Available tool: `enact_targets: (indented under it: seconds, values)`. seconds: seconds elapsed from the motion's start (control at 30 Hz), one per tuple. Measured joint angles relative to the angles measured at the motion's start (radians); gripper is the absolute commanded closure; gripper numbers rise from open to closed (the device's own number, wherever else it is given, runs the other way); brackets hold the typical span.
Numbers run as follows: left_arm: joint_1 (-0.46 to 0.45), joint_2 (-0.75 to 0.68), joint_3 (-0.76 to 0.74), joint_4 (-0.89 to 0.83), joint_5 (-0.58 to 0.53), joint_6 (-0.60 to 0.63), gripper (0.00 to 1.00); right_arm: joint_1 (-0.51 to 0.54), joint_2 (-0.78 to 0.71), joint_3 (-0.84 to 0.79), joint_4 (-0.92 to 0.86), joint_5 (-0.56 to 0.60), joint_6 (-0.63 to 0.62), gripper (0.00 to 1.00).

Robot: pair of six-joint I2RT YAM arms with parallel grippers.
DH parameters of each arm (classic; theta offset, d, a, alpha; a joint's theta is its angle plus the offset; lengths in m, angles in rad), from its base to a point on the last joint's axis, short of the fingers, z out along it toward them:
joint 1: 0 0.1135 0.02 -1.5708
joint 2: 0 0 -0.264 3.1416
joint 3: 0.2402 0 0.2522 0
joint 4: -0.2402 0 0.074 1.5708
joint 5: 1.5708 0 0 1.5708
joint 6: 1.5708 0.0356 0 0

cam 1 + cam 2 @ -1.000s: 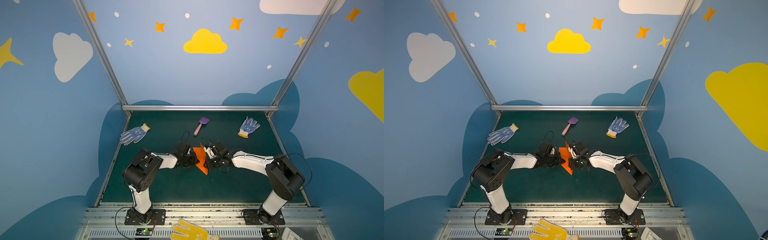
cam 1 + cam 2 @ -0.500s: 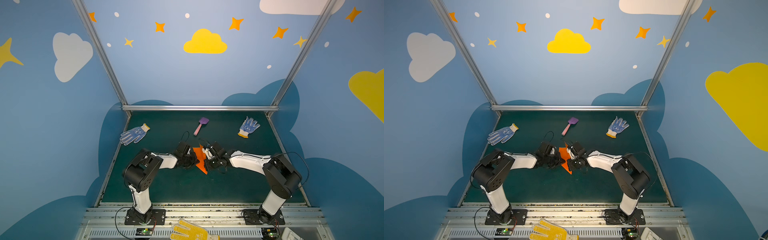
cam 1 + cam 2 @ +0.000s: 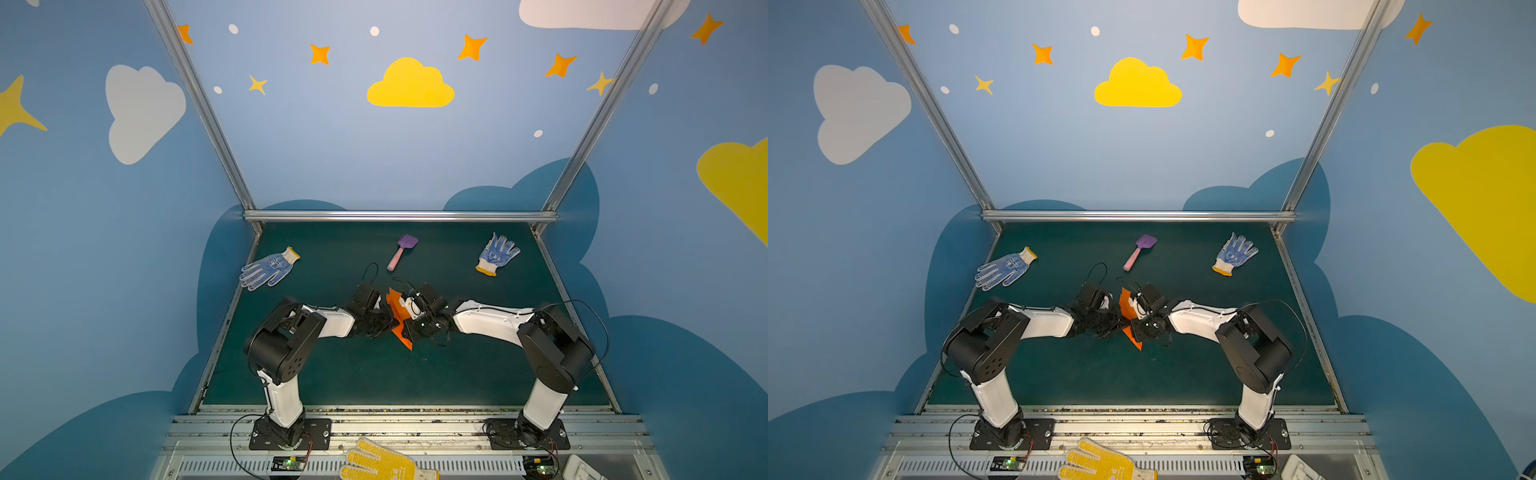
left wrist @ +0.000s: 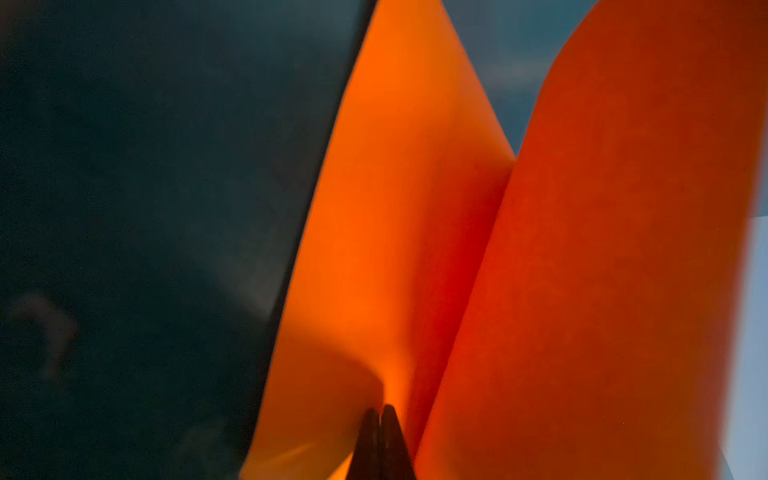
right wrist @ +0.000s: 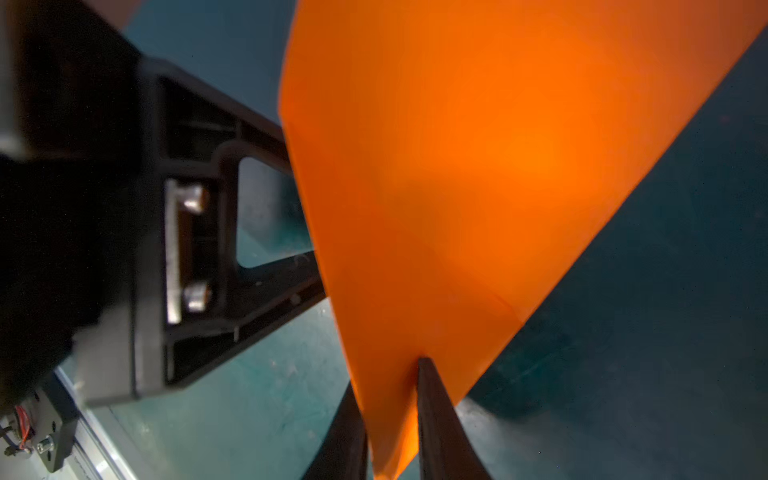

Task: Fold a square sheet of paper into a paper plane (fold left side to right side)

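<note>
Paper sheet (image 3: 395,305) | L claw (image 4: 380,412) pinching it | R claw (image 5: 390,380) narrow astride, grip unclear

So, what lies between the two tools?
The creased bright-orange paper sheet, pinched by the left tool, reaching into the right tool; seen in both top views.

Both top views look down from high above the near edge, facing the back wall (image 3: 395,158), sharing nearly the whole table (image 3: 1142,374) from afar. Each wrist view looks out along its fingers (image 4: 392,449), very close, and both share the paper (image 5: 478,166), filling mid-frame to the right
</note>
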Motion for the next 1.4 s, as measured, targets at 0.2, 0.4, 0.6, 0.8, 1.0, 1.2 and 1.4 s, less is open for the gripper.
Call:
enact_targets:
  seconds: [0.2, 0.4, 0.6, 0.8, 1.0, 1.2, 1.4]
  values:
    - [0.0, 0.0, -0.002, 0.003, 0.001, 0.0, 0.96, -0.005, 0.001, 0.0, 0.0, -0.002, 0.003, 1.0]
    - [0.0, 0.0, -0.002, 0.004, 0.001, 0.0, 0.96, -0.029, 0.019, -0.008, 0.023, -0.04, 0.012, 1.0]
    - [0.0, 0.0, -0.007, 0.012, 0.002, 0.0, 0.96, -0.045, 0.039, -0.016, 0.045, -0.082, 0.019, 1.0]
    - [0.0, 0.0, -0.009, 0.017, 0.002, -0.001, 0.96, -0.05, 0.045, -0.028, 0.07, -0.109, 0.026, 1.0]
    - [0.0, 0.0, -0.015, 0.027, 0.002, -0.002, 0.96, -0.056, 0.037, -0.054, 0.106, -0.119, 0.041, 0.88]
    - [0.0, -0.002, -0.028, 0.048, 0.001, -0.005, 0.96, -0.052, 0.012, -0.073, 0.11, -0.122, 0.049, 0.8]
    - [0.0, -0.011, -0.041, 0.053, 0.001, -0.007, 0.96, -0.048, -0.03, -0.081, 0.071, -0.115, 0.052, 0.8]
